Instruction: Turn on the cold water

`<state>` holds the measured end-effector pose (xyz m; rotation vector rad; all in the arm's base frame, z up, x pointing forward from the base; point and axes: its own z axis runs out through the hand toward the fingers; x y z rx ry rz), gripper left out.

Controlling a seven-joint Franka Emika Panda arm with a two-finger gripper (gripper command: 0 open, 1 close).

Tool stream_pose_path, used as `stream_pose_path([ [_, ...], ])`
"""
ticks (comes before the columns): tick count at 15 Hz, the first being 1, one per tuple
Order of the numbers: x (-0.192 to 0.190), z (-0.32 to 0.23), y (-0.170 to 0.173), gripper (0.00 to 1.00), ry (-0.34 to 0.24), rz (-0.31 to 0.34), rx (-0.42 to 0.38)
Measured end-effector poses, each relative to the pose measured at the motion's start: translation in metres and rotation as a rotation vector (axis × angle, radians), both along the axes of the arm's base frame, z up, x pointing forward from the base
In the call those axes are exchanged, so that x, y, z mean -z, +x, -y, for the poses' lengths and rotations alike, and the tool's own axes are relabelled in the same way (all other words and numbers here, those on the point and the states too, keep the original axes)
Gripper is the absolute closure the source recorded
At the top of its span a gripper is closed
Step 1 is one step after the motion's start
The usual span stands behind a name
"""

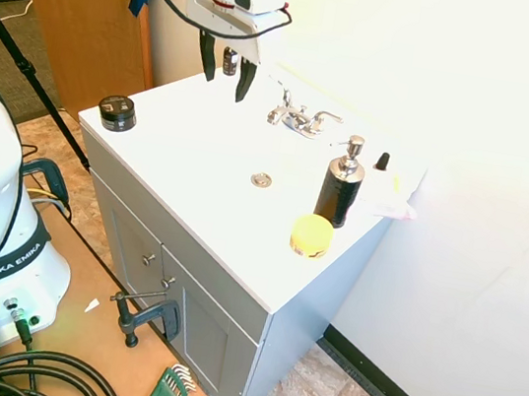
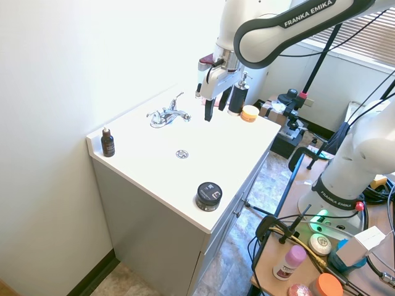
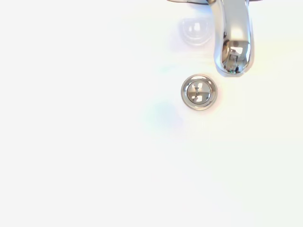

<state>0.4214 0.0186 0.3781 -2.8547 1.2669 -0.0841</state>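
Chrome catches the light at the back of the white vanity top (image 1: 196, 188): a small shiny basin faucet (image 1: 299, 118) with a short curved spout and two alike flat lever handles sits against the wall, behind the round metal drain (image 1: 261, 180) in the basin. Above the basin, off to the door side of the faucet, hangs the white arm's two-finger gripper (image 1: 223, 74). Its dark fingers point down and stand apart, with nothing between them and no contact with the faucet or the counter.

From the wrist view, the spout (image 3: 233, 38) curves out over the white basin, its tip just short of the drain (image 3: 199, 91).

On the far side of the faucet stands a black soap bottle with a chrome pump (image 1: 341, 185), and just in front of it lies a round yellow container (image 1: 311, 236). A small dark dropper bottle (image 1: 383, 161) stands in the corner by the wall. At the counter's opposite end, near the wooden door (image 1: 83, 12), sits a low black round jar (image 1: 117, 112), well apart from the rest.
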Motion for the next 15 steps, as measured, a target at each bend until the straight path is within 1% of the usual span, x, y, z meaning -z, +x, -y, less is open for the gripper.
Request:
stream_pose_path([
  [2,0.000,0.002,0.001,0.00,-0.005,0.003,0.005],
  [3,0.000,0.007,0.003,0.00,-0.017,0.018,0.019],
  [5,-0.002,0.026,0.018,0.00,-0.055,0.061,0.080],
  [7,-0.003,0.046,0.045,0.00,-0.108,0.108,0.165],
  [9,-0.001,0.063,0.080,0.00,-0.177,0.158,0.274],
  [11,0.005,0.073,0.111,0.00,-0.240,0.203,0.358],
  [14,0.023,0.084,0.143,0.00,-0.320,0.258,0.415],
  [15,0.033,0.089,0.150,0.00,-0.337,0.272,0.426],
])
